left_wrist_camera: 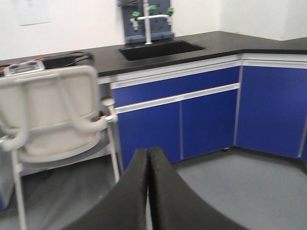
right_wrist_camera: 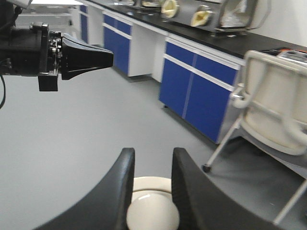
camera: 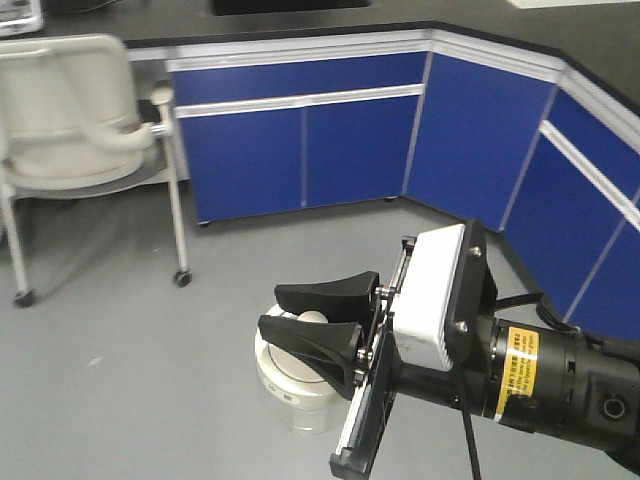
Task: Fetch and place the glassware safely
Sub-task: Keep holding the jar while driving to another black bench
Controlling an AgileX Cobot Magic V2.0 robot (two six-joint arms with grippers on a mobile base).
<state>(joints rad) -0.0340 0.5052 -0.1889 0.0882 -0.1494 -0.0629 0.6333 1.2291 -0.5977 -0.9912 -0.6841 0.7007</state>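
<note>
- The right gripper (camera: pixel 272 310) is clamping the round knob (camera: pixel 313 318) on the cream lid (camera: pixel 285 365) between its two black fingers. From the wrist view, both fingers are looking pressed against the knob.
- The jar (camera: pixel 300 412) is hanging just under those fingers over the grey floor (camera: pixel 120 380). Nothing is showing beneath it, so I am judging it lifted and carried by the lid alone.
- The left gripper (left_wrist_camera: pixel 148 152) is showing its fingers pressed together with nothing between them, well apart from the jar.
- The jar is likely handling as light, stiff, smooth and breakable. A knock or a drop onto this hard floor is looking like the main danger.
- The knob is giving a sure hold on the lid only. If the lid is sitting loose, the glass body could be slipping away, so gripping around the body below the lid rim is seeming safer.
- Through the clear wall the jar is appearing empty, though little of it is showing.
- The sink (left_wrist_camera: pixel 160 49) in the counter (left_wrist_camera: pixel 225 40) is showing nothing inside.
</note>
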